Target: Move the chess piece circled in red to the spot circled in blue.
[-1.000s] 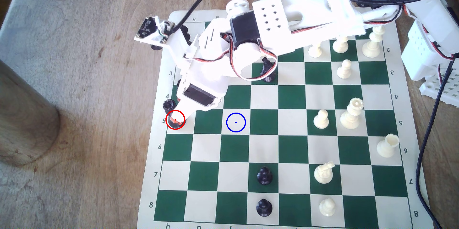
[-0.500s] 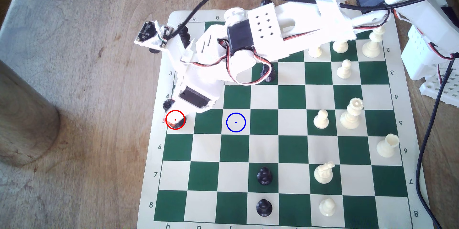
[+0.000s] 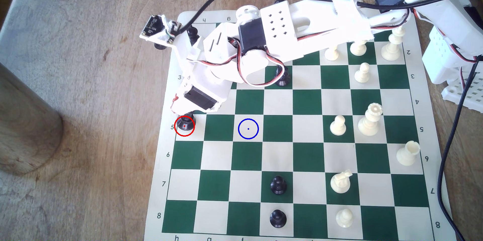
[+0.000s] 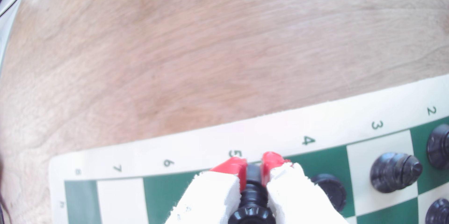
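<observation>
The black queen point(image 3: 185, 122) is in the red ring on the cream square at the board's left edge in the exterior view, only its round base showing under the arm. My gripper point(image 3: 183, 113) is shut on it. In the wrist view the red fingertips point(image 4: 234, 168) pinch the queen's point(image 4: 252, 193) slim body, with its notched coronet nearest the camera, and the gripper point(image 4: 252, 165) points at the board edge by the 5 mark. Whether the base touches the board is unclear. The blue-ringed cream square point(image 3: 248, 128) lies two squares toward the exterior view's right, bare.
A black piece point(image 4: 329, 190) stands close beside the fingers, with more black pieces point(image 4: 394, 171) further along that edge. Two black pawns point(image 3: 278, 184) stand toward the board's lower middle. White pieces point(image 3: 369, 119) fill the exterior view's right. A wooden cylinder point(image 3: 26, 126) stands off the board.
The gripper has shut on the queen and shifted slightly toward the exterior view's top. The queen's black base, covered before by the fingertip, now shows below the fingers.
</observation>
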